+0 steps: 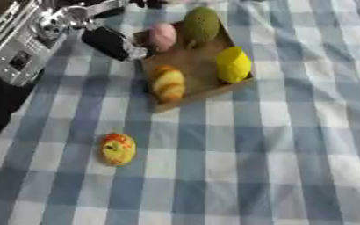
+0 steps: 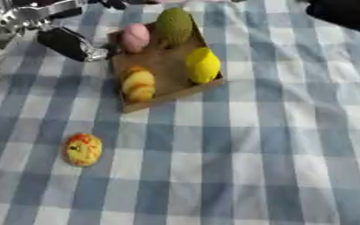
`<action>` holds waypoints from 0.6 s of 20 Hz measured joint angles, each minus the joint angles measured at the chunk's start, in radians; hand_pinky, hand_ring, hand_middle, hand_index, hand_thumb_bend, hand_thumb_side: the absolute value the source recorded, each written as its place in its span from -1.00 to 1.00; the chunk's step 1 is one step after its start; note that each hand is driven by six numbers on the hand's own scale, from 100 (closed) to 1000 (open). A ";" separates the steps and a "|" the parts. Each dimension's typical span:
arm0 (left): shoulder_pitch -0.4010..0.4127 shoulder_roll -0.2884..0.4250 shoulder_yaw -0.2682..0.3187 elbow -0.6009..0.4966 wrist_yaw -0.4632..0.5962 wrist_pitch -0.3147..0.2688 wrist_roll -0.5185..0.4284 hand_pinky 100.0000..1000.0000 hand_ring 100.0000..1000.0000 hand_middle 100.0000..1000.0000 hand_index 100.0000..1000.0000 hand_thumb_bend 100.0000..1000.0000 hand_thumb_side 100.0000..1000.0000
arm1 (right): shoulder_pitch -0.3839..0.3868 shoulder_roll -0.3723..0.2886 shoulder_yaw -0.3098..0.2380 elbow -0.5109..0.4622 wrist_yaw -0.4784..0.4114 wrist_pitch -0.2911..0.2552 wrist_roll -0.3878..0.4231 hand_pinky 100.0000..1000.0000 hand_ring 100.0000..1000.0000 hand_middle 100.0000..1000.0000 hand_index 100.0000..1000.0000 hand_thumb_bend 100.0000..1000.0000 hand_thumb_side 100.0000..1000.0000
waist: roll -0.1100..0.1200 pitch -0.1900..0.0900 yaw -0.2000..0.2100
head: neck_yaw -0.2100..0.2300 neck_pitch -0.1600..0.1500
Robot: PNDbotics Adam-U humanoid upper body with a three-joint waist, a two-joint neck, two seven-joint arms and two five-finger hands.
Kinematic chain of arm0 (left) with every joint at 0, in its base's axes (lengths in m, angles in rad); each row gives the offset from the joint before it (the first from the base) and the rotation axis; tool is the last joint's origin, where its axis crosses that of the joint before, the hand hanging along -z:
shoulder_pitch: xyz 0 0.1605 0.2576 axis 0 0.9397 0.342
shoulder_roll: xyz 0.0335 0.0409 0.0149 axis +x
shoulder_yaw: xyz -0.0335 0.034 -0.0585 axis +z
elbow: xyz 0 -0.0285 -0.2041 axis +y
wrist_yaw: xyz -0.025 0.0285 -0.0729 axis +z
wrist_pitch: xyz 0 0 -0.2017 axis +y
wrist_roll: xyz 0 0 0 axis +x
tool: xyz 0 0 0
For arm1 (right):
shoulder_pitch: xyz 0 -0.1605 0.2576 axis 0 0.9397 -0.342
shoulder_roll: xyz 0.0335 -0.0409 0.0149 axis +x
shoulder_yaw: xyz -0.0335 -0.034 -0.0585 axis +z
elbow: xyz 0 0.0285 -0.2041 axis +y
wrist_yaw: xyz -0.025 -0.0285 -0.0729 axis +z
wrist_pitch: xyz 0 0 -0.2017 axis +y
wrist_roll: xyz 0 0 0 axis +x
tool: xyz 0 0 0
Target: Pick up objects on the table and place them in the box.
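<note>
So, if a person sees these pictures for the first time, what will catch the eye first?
Probably the shallow brown cardboard box at the top centre, holding four bright pieces: pink, green, yellow and orange-striped. Next, the lone yellow-and-red round object on the blue-and-white checked cloth, lower left. The robot's black-and-silver left hand sits beside the box's left edge.
</note>
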 measured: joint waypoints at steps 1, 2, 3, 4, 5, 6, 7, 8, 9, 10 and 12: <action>0.026 0.025 -0.001 -0.046 0.016 0.010 0.008 0.76 0.65 0.53 0.72 -0.49 -0.11 | 0.004 -0.002 -0.003 0.000 0.000 0.001 -0.002 0.30 0.33 0.51 0.60 -1.00 0.26 | 0.002 0.000 0.004 | -0.003 0.005; 0.057 0.056 -0.001 -0.099 0.036 0.023 0.014 0.76 0.65 0.53 0.72 -0.48 -0.10 | 0.007 -0.003 -0.004 0.000 0.000 0.001 -0.005 0.30 0.33 0.51 0.60 -1.00 0.25 | 0.005 0.000 0.008 | -0.007 0.009; 0.090 0.090 -0.001 -0.156 0.058 0.040 0.018 0.76 0.64 0.53 0.72 -0.48 -0.10 | 0.010 -0.006 -0.006 0.000 0.000 0.002 -0.007 0.30 0.33 0.51 0.60 -1.00 0.25 | 0.007 -0.002 0.012 | -0.011 0.015; 0.125 0.126 0.001 -0.214 0.082 0.062 0.023 0.76 0.64 0.53 0.73 -0.46 -0.10 | 0.015 -0.010 -0.009 0.000 0.000 0.003 -0.010 0.30 0.33 0.51 0.60 -1.00 0.25 | 0.008 -0.004 0.017 | -0.013 0.019; 0.162 0.163 0.007 -0.275 0.106 0.085 0.028 0.76 0.65 0.54 0.74 -0.44 -0.09 | 0.018 -0.013 -0.011 0.000 0.001 0.002 -0.012 0.30 0.33 0.51 0.60 -1.00 0.25 | 0.009 -0.006 0.022 | -0.017 0.023; 0.202 0.201 0.014 -0.335 0.130 0.108 0.034 0.76 0.65 0.53 0.74 -0.42 -0.08 | 0.022 -0.017 -0.012 0.000 0.001 0.002 -0.014 0.30 0.33 0.51 0.59 -1.00 0.25 | 0.009 -0.008 0.028 | -0.019 0.025; 0.241 0.237 0.024 -0.388 0.154 0.127 0.042 0.76 0.65 0.53 0.74 -0.40 -0.08 | 0.024 -0.020 -0.015 0.000 0.001 0.002 -0.016 0.30 0.33 0.51 0.59 -1.00 0.26 | 0.010 -0.009 0.034 | -0.022 0.028; 0.276 0.269 0.031 -0.428 0.173 0.139 0.052 0.75 0.64 0.53 0.74 -0.40 -0.09 | 0.024 -0.020 -0.015 0.000 0.001 0.003 -0.017 0.30 0.33 0.51 0.59 -1.00 0.26 | 0.010 -0.011 0.038 | -0.025 0.031; 0.307 0.296 0.038 -0.455 0.190 0.142 0.065 0.75 0.64 0.52 0.73 -0.40 -0.10 | 0.027 -0.020 -0.016 0.000 0.001 0.004 -0.018 0.30 0.33 0.51 0.59 -1.00 0.26 | 0.009 -0.012 0.041 | -0.026 0.031; 0.337 0.320 0.044 -0.474 0.205 0.136 0.081 0.75 0.63 0.51 0.72 -0.40 -0.09 | 0.029 -0.020 -0.016 0.000 0.001 0.004 -0.018 0.30 0.33 0.51 0.59 -1.00 0.26 | 0.008 -0.013 0.044 | -0.029 0.031; 0.394 0.358 0.053 -0.493 0.221 0.108 0.118 0.74 0.62 0.50 0.71 -0.40 -0.09 | 0.032 -0.021 -0.016 0.000 0.001 0.005 -0.019 0.30 0.33 0.51 0.59 -1.00 0.26 | 0.004 -0.013 0.047 | -0.034 0.032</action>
